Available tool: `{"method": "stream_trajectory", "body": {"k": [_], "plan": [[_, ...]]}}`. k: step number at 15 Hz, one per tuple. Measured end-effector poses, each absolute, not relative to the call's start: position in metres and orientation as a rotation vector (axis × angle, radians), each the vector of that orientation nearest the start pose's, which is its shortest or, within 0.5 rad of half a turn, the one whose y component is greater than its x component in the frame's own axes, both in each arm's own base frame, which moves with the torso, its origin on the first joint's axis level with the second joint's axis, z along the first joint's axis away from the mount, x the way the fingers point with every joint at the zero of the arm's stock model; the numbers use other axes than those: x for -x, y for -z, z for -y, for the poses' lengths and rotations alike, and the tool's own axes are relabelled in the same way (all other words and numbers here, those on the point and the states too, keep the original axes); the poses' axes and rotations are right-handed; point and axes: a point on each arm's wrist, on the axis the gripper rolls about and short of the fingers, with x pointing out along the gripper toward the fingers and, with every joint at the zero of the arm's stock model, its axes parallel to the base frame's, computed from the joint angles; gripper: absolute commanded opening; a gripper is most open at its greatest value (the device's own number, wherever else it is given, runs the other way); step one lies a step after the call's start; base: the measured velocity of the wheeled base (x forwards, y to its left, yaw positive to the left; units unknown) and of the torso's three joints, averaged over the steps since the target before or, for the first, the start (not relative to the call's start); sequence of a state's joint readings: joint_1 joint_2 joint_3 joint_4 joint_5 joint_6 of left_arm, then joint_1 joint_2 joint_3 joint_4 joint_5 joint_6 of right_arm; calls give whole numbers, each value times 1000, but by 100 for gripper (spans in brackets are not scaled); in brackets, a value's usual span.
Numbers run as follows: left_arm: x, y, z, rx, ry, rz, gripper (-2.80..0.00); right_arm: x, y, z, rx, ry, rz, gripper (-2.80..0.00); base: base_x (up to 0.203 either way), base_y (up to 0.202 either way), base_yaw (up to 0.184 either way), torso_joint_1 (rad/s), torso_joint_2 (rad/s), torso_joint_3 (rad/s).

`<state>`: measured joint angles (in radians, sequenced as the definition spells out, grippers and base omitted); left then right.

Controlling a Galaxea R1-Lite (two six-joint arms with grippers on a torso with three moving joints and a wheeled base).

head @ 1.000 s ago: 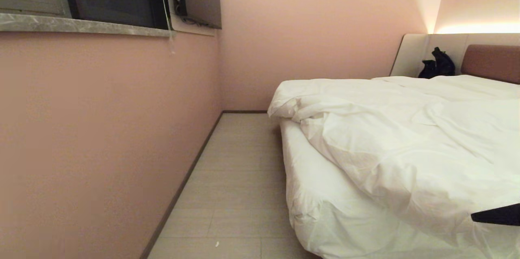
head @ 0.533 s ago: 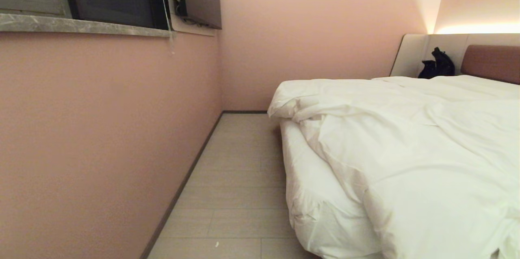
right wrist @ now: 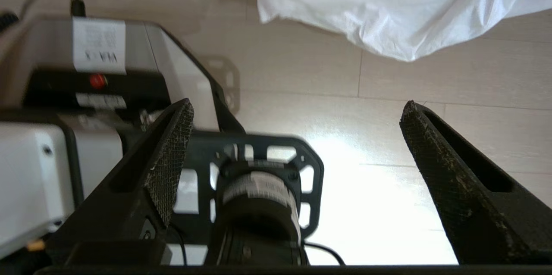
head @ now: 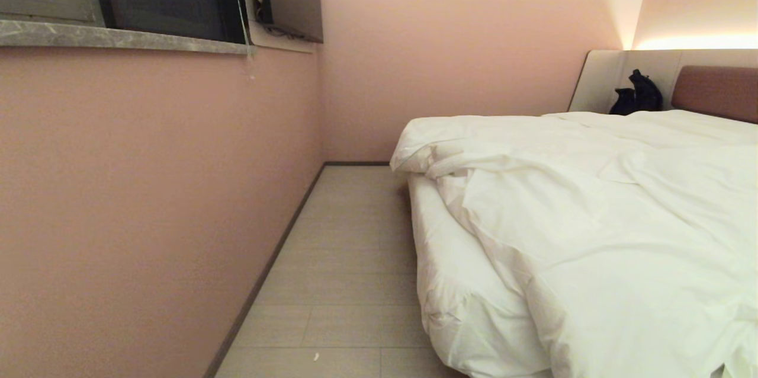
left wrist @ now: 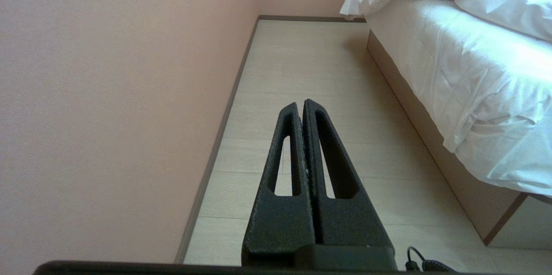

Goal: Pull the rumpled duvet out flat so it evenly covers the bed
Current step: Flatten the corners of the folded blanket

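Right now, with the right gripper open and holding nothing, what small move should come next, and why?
Probably bring the open right gripper back to the duvet edge hanging over the floor and close on it. The duvet lies bunched and slanted, leaving a strip of the bed sheet bare on the window side, so another pull seems needed. The left gripper is shut beside the bed, apart from it.
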<state>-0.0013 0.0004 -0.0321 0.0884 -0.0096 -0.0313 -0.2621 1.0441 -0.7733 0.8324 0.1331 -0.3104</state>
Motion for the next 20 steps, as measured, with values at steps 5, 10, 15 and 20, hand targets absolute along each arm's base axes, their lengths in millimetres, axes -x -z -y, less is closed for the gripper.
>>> {"method": "stream_trajectory", "body": {"k": [5,10,15,20], "plan": [[25,-75,0,31,10,-57,-280,-125,-211,30,-23,-2,-957,-280,0,0,0,0,0,0],[25,-75,0,31,10,-57,-280,-197,-246,49,-129,22,-780,-280,0,0,0,0,0,0],[25,-75,0,32,10,-57,-280,-314,-245,85,-298,94,-753,-280,0,0,0,0,0,0],[25,-75,0,32,10,-57,-280,-392,-201,124,-504,209,-786,-280,0,0,0,0,0,0]]}}
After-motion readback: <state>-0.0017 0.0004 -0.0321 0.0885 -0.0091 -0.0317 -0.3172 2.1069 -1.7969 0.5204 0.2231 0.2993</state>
